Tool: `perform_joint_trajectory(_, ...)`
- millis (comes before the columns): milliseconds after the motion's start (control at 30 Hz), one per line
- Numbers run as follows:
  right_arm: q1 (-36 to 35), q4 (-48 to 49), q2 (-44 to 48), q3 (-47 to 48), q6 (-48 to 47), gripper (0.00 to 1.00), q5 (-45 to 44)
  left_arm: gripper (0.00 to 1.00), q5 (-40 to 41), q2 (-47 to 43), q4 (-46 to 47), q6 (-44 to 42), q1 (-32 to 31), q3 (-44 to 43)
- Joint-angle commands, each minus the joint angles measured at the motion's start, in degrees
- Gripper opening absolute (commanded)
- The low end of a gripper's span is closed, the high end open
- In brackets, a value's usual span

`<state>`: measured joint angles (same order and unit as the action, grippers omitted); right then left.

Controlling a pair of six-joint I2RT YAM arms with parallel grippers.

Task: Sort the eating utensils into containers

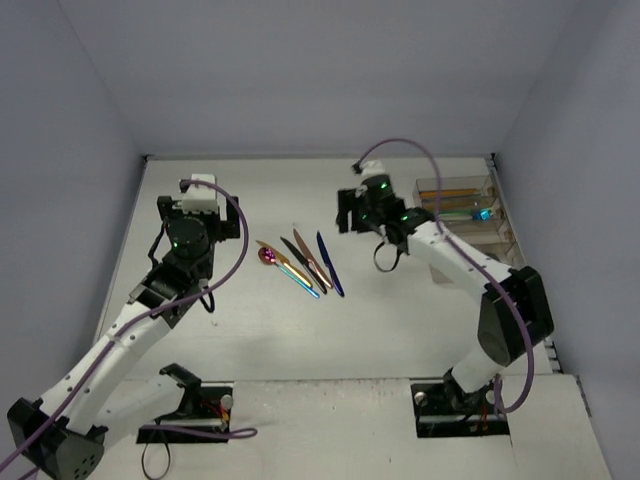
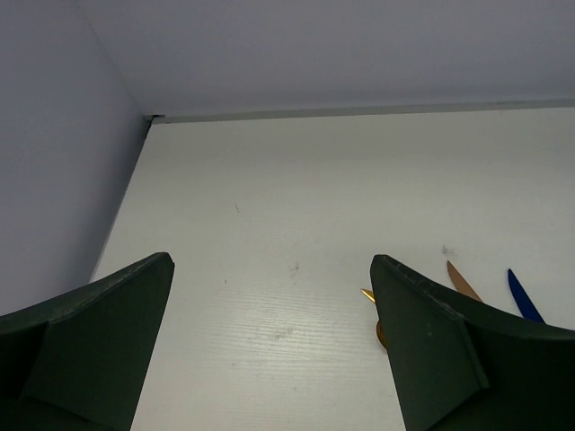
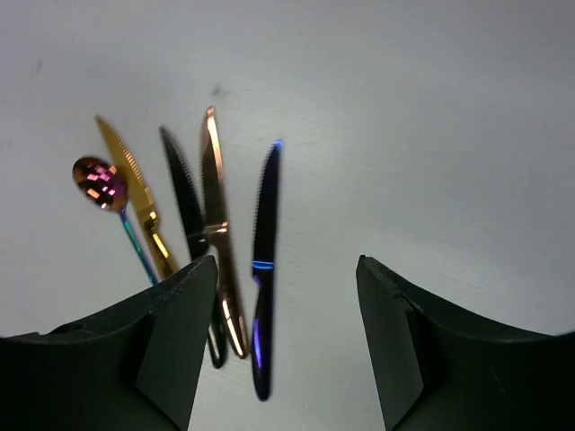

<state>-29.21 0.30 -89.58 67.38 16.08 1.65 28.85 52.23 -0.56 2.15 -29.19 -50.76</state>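
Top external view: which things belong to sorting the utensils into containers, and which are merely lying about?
Belong to the job: magenta spoon, gold knife, dark knife, copper knife, blue knife, clear containers.
Not part of it: purple cables on the arms.

White arm links (image 1: 455, 255) with black joints (image 1: 512, 318), looping purple cables (image 1: 400, 141), small green lights (image 1: 381, 186), dark green claw fingers (image 3: 171, 341)

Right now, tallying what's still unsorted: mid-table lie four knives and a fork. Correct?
Not quite: the fifth piece is a spoon, not a fork. The right wrist view shows its round bowl beside the four knives.
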Motion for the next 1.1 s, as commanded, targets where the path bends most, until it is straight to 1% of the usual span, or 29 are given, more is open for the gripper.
perform_joint_trajectory(0, -10.58, -0.13, -8.97, 7.78, -12.09, 0.59, 3.98, 0.90, 3.15, -1.74, 4.03, -0.18, 0.36, -1.75)
perform_joint_trajectory(100, -15.10, -2.46, -15.07, 12.57, -13.84, 0.56, 6.94, 0.90, 4.34, -2.85, 5.07, -0.41, 0.36, -1.02)
perform_joint_trajectory(200, -18.72, -3.50, -19.55, 17.43, -14.94, 0.53, 7.20, 0.90, 5.52, -3.95, 6.23, -0.62, 0.45, -0.43)
perform_joint_trajectory(433, -22.07, -5.07, -28.12, 23.52, -15.55, 0.47, 7.07, 0.90, 5.60, -4.57, 6.36, -0.92, 0.45, -0.37)
perform_joint_trajectory(600, -22.73, -5.48, -31.14, 25.22, -17.38, 0.41, 5.75, 0.90, 5.00, -4.25, 6.19, -0.92, 0.45, -0.47)
perform_joint_trajectory(767, -22.74, -5.66, -32.55, 26.02, -18.13, 0.40, 4.18, 0.90, 4.43, -4.01, 5.86, -0.78, 0.45, -0.65)
perform_joint_trajectory(1067, -22.74, -5.75, -34.24, 26.01, -18.28, 0.39, 4.12, 0.90, 3.78, -3.40, 5.35, -0.75, 0.45, -0.96)
